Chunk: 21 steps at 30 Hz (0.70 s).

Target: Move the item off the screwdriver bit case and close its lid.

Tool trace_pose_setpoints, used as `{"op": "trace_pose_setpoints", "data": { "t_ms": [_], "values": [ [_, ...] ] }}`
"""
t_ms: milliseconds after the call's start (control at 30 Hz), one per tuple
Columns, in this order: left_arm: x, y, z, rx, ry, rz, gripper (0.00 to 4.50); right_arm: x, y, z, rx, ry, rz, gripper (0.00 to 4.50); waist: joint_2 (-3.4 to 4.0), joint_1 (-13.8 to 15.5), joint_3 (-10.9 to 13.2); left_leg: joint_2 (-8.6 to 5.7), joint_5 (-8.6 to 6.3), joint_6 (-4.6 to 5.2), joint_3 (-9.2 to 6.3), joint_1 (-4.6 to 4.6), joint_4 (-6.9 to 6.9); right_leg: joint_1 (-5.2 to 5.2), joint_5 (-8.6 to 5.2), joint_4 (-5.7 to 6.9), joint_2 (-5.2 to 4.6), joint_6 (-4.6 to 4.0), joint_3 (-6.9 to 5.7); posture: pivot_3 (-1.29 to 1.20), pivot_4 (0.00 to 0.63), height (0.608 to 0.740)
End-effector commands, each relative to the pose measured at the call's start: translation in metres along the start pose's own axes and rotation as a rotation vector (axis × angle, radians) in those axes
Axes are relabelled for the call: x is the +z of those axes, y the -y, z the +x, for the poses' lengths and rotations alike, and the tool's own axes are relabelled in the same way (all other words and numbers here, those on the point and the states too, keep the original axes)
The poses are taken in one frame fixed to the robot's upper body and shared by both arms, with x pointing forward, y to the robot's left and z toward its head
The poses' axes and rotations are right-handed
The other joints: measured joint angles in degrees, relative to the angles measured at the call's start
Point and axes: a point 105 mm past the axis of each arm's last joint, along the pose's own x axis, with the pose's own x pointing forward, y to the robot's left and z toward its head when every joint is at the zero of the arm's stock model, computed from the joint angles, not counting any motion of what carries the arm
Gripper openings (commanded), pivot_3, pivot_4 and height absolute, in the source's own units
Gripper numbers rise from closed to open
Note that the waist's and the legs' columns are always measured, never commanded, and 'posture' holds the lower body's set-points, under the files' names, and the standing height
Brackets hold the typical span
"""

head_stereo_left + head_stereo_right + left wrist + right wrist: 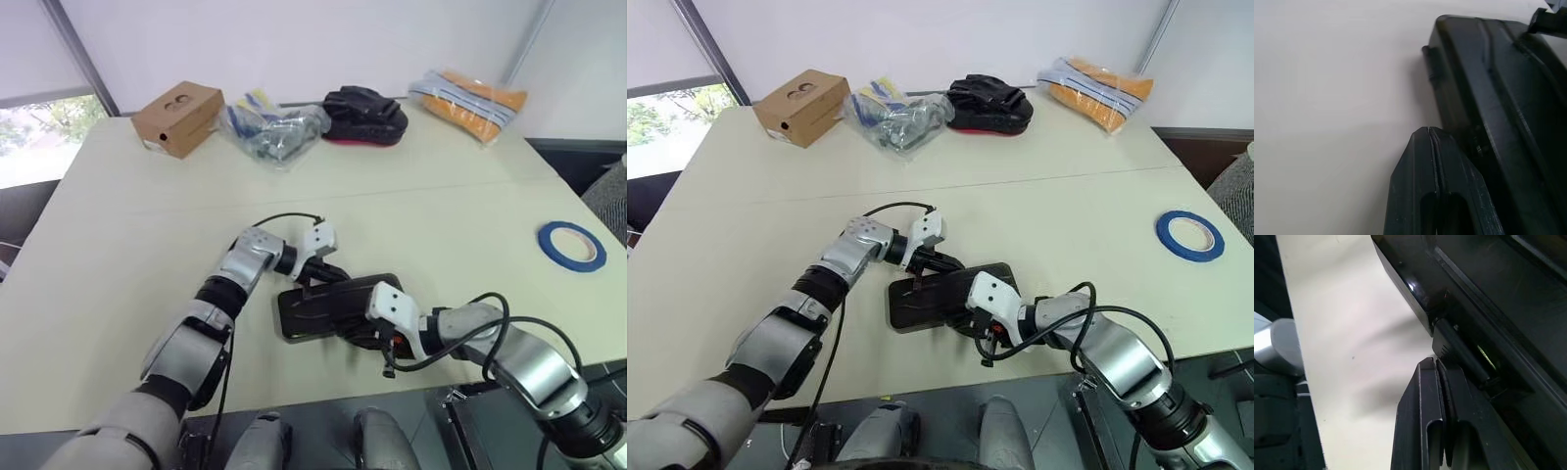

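The dark screwdriver bit case (318,305) lies flat on the table's near middle, its lid (933,296) down over it. The item, a blue tape ring (570,243), rests on the table far to the right, apart from the case. My left gripper (328,274) is shut, its tips against the case's far edge (1449,63). At the case's near right edge my right gripper (361,331) is shut too, with its fingertips (1427,369) beside the small latch tab (1454,347). Neither gripper holds anything.
Along the table's far side stand a cardboard box (177,117), a clear plastic bag of parts (274,130), a black pouch with red trim (364,116) and an orange packet (470,98). A seam (441,186) crosses the tabletop.
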Motion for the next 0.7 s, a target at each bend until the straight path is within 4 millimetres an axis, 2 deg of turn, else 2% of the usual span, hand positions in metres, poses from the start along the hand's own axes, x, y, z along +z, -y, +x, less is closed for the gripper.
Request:
{"op": "trace_pose_setpoints", "data": {
  "t_ms": [33,367,467,567,700],
  "values": [
    [-0.025,0.019,0.017,-0.069,-0.063,-0.029,0.00,0.001,0.034,-0.008,-0.200,-0.020,-0.046,0.07,-0.02,0.0,0.0,0.00,0.00,0.01,-0.03,0.00,0.00,0.00,0.00,0.00,0.00,0.00,0.00,0.00,0.150,0.740],
    [-0.032,0.028,0.024,-0.089,-0.064,-0.037,0.00,-0.002,0.039,-0.007,-0.236,-0.039,-0.082,0.07,-0.20,-0.1,-0.4,0.02,0.00,-0.01,-0.21,0.06,0.01,0.02,0.00,0.03,0.02,0.00,0.00,0.00,0.150,0.740],
    [-0.028,0.019,0.018,-0.044,-0.042,-0.046,0.00,0.002,0.033,-0.011,-0.209,-0.029,-0.083,0.07,-0.20,-0.1,-0.4,0.02,0.00,-0.01,-0.21,0.07,0.00,0.02,0.00,0.03,0.02,0.00,0.00,0.00,0.150,0.740],
    [-0.011,0.002,-0.001,0.030,0.023,-0.065,0.00,0.011,0.018,-0.025,-0.136,-0.015,-0.100,0.07,-0.16,0.3,-0.3,0.01,0.00,-0.01,-0.22,-0.01,0.03,-0.01,0.00,0.03,0.02,0.00,0.00,0.00,0.150,0.740],
    [0.008,-0.008,-0.029,0.084,0.095,-0.065,0.00,0.022,-0.003,-0.049,-0.057,-0.004,-0.156,0.07,-0.13,0.6,-0.1,0.00,0.00,-0.01,-0.21,-0.20,-0.01,-0.25,0.00,0.01,0.02,0.01,0.01,0.00,0.150,0.740]
  ]
}}
